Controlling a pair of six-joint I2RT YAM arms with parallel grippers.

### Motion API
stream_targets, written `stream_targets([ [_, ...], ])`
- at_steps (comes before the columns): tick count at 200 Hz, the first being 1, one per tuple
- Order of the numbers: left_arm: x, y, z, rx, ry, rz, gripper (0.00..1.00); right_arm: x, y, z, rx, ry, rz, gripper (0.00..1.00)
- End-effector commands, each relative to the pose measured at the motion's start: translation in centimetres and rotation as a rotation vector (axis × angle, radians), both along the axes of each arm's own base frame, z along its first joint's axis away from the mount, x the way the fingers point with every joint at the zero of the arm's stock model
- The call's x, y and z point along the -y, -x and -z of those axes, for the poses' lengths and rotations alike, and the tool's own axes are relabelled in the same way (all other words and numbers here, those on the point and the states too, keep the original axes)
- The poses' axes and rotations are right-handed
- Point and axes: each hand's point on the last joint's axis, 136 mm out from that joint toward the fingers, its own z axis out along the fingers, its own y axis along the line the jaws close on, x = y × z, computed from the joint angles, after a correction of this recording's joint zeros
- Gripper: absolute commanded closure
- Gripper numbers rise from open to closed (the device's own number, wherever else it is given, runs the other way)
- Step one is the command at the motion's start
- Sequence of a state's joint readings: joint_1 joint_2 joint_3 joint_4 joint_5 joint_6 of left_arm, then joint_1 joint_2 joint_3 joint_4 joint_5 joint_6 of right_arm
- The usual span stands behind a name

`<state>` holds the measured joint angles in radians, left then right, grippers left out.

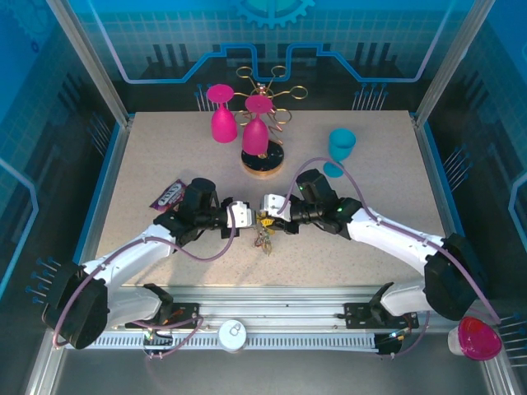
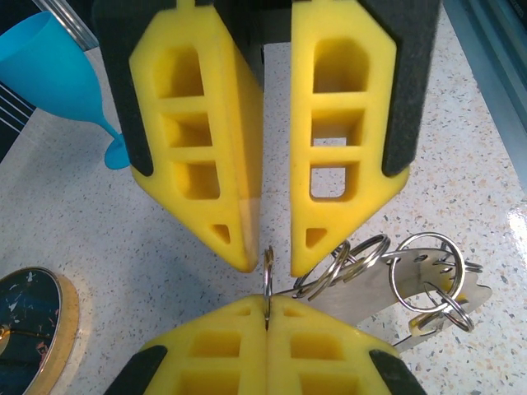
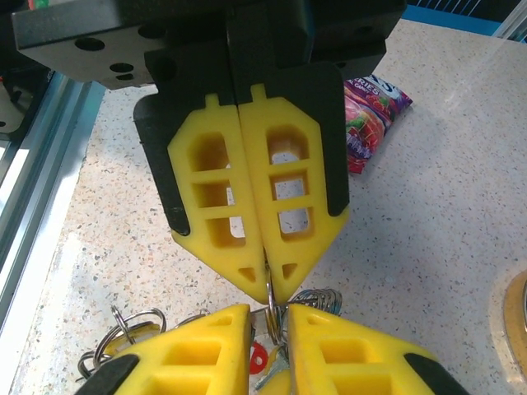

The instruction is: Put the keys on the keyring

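Observation:
My two grippers meet tip to tip at the middle of the table. The left gripper (image 1: 245,216) (image 2: 268,303) is shut on the edge of the thin metal keyring (image 2: 268,276), which stands upright between its yellow fingers. Facing it, the right gripper (image 1: 268,206) (image 3: 269,317) is open by a narrow gap, and the keyring (image 3: 270,306) runs through that gap. Silver keys (image 2: 387,288) on small split rings hang off to one side of the ring. A red tag (image 3: 259,360) shows below my right fingers. The bunch (image 1: 263,239) dangles under the grippers.
Behind the grippers stands a gold wire glass rack on a round wooden base (image 1: 263,158), with two pink glasses (image 1: 222,115) by it. A blue glass (image 1: 340,148) lies at the back right. A purple snack packet (image 1: 169,194) sits beside the left arm.

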<state>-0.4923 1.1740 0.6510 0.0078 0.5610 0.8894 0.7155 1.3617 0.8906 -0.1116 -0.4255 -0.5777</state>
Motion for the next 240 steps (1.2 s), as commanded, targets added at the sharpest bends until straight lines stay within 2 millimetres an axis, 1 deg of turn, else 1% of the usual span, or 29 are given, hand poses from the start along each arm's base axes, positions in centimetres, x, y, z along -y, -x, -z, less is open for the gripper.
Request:
stream_targets([
  [1,0.7,0.0,-2.3,0.028,0.046,0.025,1.0,-0.6,-0.1,-0.3,0.023,-0.002,-0.014,0.81],
  [22,0.7,0.1,-2.3,0.022,0.052,0.028,1.0,-0.6,-0.2,-0.1,0.026,0.003,-0.01,0.83],
  [33,0.8,0.1,-2.5,0.021,0.059,0.03,1.0,-0.6,-0.2,-0.1,0.029,-0.002,-0.012,0.86],
  [44,0.8,0.2,-2.6,0.017,0.065,0.031,1.0,-0.7,-0.2,-0.2,0.031,-0.008,-0.015,0.91],
  [56,0.8,0.3,-2.6,0.013,0.068,0.031,1.0,-0.8,-0.1,-0.3,0.028,-0.014,-0.022,1.0],
  [77,0.6,-0.1,-2.7,-0.005,0.094,0.0,1.0,-0.8,0.2,-0.5,0.012,-0.037,-0.04,1.0],
  [83,0.4,-0.3,-2.6,-0.02,0.112,-0.018,0.92,-0.9,0.2,-0.6,0.007,-0.052,-0.042,1.0],
  [87,0.3,-0.3,-2.6,-0.026,0.122,-0.026,0.88,-0.9,0.2,-0.9,0.008,-0.064,-0.043,1.0],
  [92,0.1,-0.2,-2.4,-0.032,0.13,-0.03,0.86,-1.0,0.2,-1.2,0.007,-0.079,-0.048,1.0],
  [94,0.1,-0.2,-2.4,-0.033,0.132,-0.033,0.85,-0.7,0.4,-0.5,-0.008,-0.072,-0.047,1.0],
  [96,0.0,-0.2,-2.3,-0.034,0.134,-0.036,0.84,-0.7,0.5,-0.3,-0.013,-0.072,-0.048,1.0],
  [107,-0.1,0.0,-1.9,-0.053,0.14,-0.042,0.79,-0.7,0.7,-0.3,-0.026,-0.087,-0.055,1.0],
  [121,-0.1,0.4,-1.3,-0.089,0.131,-0.035,0.76,-0.8,0.9,-0.2,-0.034,-0.096,-0.069,1.0],
  [206,0.2,1.3,-0.1,-0.189,0.095,0.021,0.75,-1.5,1.3,-0.7,-0.057,-0.134,-0.104,1.0],
  [240,0.4,1.2,-0.1,-0.186,0.089,0.039,0.78,-2.0,1.5,-0.7,-0.066,-0.139,-0.119,1.0],
])
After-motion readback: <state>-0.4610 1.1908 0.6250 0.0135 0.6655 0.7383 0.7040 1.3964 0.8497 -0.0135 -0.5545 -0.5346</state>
